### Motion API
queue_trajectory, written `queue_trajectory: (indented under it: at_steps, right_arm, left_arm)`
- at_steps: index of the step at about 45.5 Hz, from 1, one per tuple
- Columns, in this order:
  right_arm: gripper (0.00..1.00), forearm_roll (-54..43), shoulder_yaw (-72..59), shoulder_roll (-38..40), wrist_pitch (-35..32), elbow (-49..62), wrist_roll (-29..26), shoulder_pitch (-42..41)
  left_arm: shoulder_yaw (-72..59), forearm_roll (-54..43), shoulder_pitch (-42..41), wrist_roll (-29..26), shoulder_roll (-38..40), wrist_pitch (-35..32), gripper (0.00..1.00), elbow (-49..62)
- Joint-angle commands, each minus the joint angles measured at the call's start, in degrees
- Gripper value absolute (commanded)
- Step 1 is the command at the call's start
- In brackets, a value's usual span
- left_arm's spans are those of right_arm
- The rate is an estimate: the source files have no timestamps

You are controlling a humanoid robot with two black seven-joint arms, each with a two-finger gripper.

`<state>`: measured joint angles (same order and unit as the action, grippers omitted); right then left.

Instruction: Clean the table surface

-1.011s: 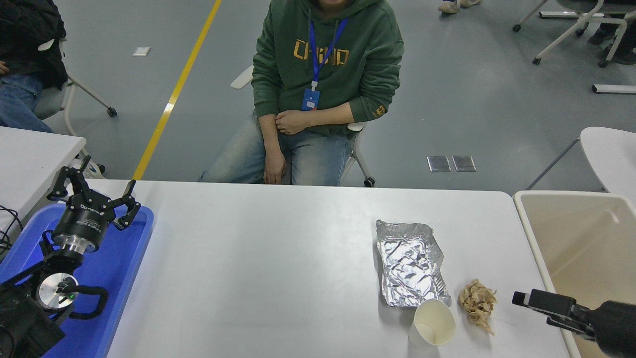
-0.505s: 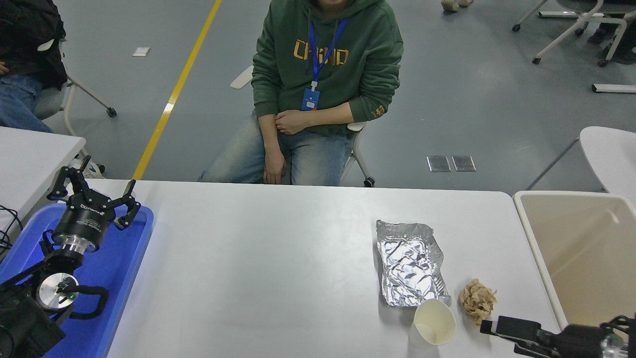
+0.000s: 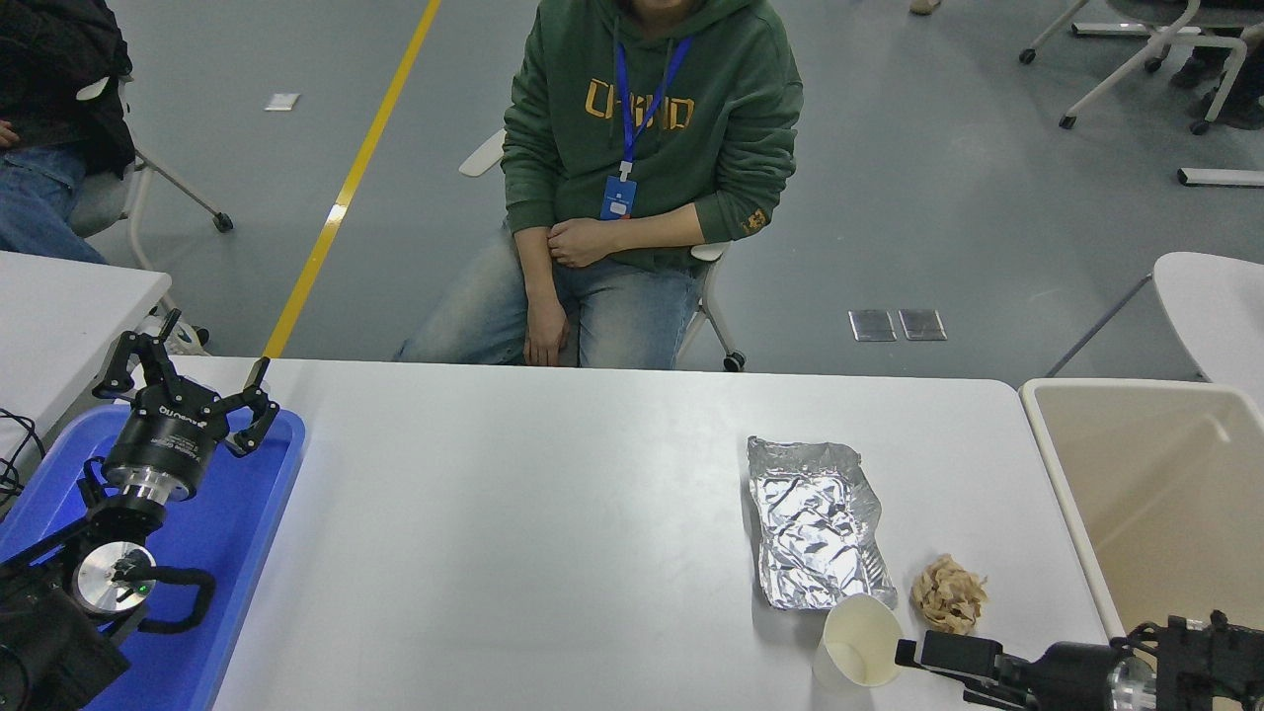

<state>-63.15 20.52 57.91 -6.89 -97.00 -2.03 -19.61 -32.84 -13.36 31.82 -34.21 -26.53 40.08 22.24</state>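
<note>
The white table surface (image 3: 553,533) holds a crumpled foil tray (image 3: 815,523), a white paper cup (image 3: 861,642) standing upright, and a crumpled wad of brown paper (image 3: 948,592), all at the front right. My right gripper (image 3: 938,673) comes in low from the right edge, open and empty. Its upper finger (image 3: 943,652) ends right beside the cup's rim, just below the brown wad. My left gripper (image 3: 193,380) is parked open over the blue tray at the lower left.
A beige bin (image 3: 1165,494) stands against the table's right end. A blue tray (image 3: 227,533) sits at the left end. A person in a green hoodie (image 3: 647,148) sits at the far side, hands in lap. A smaller white table (image 3: 59,306) stands at the left.
My right gripper has moved left and down, from beside the bin's near edge, past the brown wad, to the cup's rim. The cup, foil, wad and left arm have not moved.
</note>
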Motion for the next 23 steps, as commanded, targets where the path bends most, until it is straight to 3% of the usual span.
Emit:
queue_trajectory:
  at_steps: [1,23]
  right_arm:
    - [1.00,-1.54,-0.13,-1.48,-0.15,0.58,-2.54,-0.95]
    - [1.00,-2.06,-1.97,-7.55,-1.38,5.15,-5.62,-3.50]
  left_arm:
    - [-0.03,0.00,0.00,0.02,0.07,0.00,1.00,0.00]
    - [-0.03,0.00,0.00,0.02,-0.01,0.00,1.00,0.00]
